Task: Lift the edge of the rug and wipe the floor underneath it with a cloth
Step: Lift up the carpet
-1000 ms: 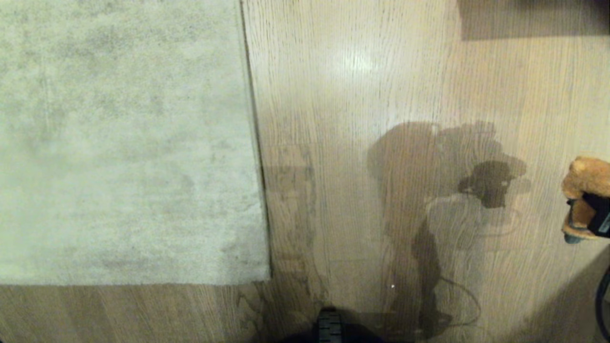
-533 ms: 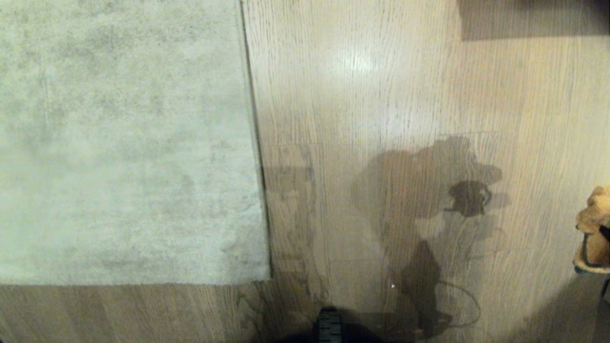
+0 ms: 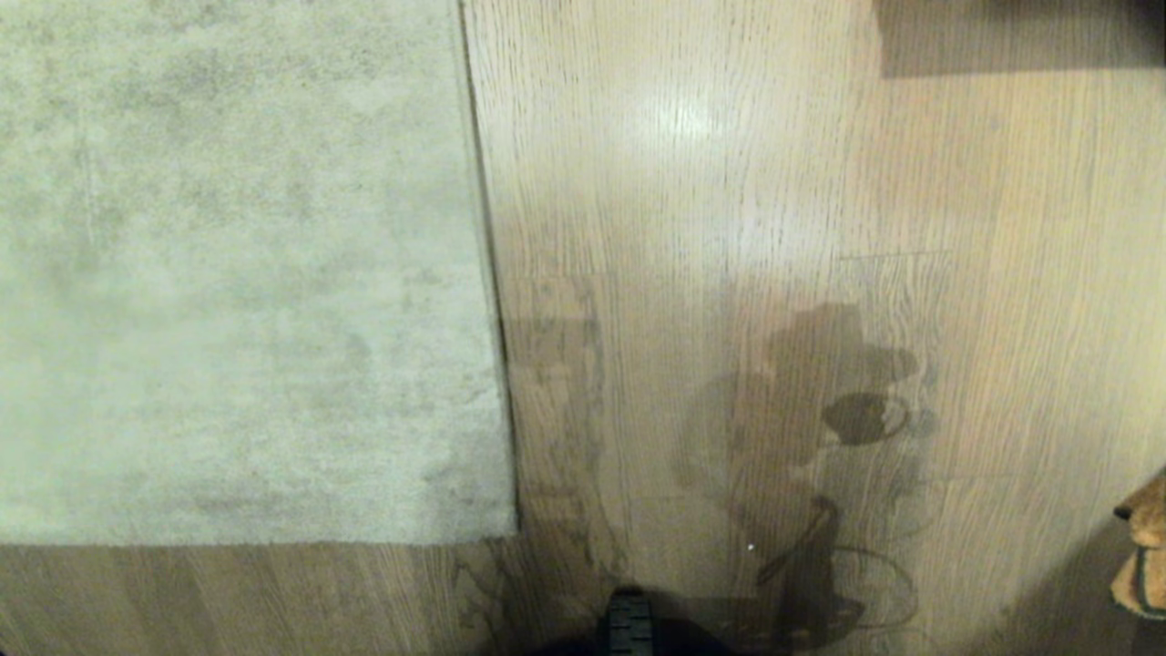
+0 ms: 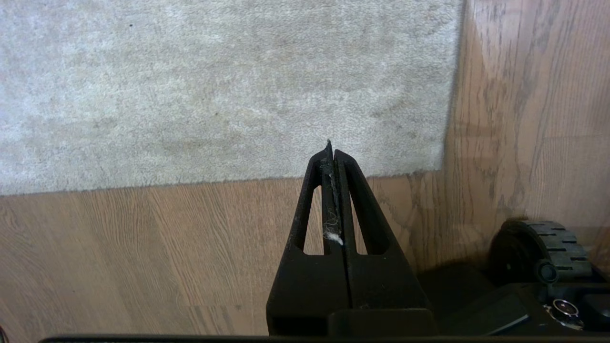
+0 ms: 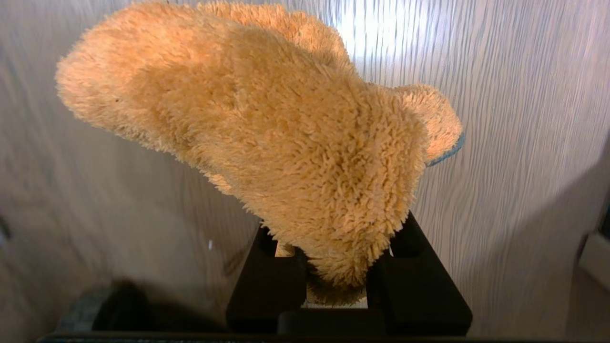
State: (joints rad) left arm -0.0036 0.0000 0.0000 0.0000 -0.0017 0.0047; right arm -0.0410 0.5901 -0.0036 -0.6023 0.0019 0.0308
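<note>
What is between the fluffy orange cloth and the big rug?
Only bare wood floor with shadows, as the head view shows. The cloth sits at the right edge in the right hand; the rug lies flat on the left.

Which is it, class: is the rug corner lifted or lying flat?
Flat. The rug corner lies against the floor; no backing shows.

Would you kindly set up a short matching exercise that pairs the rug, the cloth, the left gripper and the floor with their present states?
Things:
1. rug
2. cloth
3. left gripper
4. floor

States:
A. shut and empty, above the rug's corner
B. bare wood planks with a sheen
C. clamped in the right gripper
D. lying flat, edge not lifted

Pairs: 1-D, 2-C, 3-A, 4-B
</note>
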